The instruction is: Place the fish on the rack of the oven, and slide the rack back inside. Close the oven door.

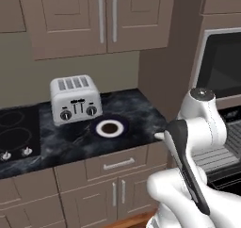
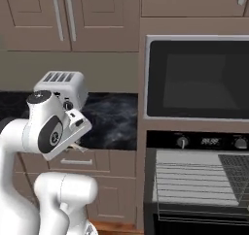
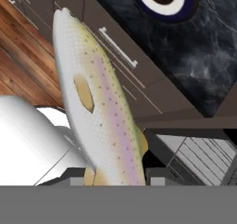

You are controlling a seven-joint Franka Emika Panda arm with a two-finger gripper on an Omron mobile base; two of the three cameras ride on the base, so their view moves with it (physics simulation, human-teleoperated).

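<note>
In the hand view my gripper [image 3: 113, 177] is shut on the tail end of the fish [image 3: 95, 102], a slim pale speckled body with a pinkish stripe that points up and away from the hand. The hand [image 2: 77, 124] hangs in front of the counter edge, left of the oven [image 2: 204, 141]. A pale tip of the fish [image 1: 159, 136] peeks out beside the arm. The silver wire rack [image 2: 194, 180] is pulled out of the oven, and its corner [image 3: 208, 158] shows at the lower right of the hand view. The oven door is down beneath the rack, mostly hidden.
A blue-rimmed plate [image 1: 109, 127] with a dark middle lies on the black marble counter [image 1: 141, 109], with a silver toaster [image 1: 75, 99] behind it. A black cooktop [image 1: 16, 133] is at the far left. Wooden drawers and cabinets [image 1: 117, 165] sit below the counter.
</note>
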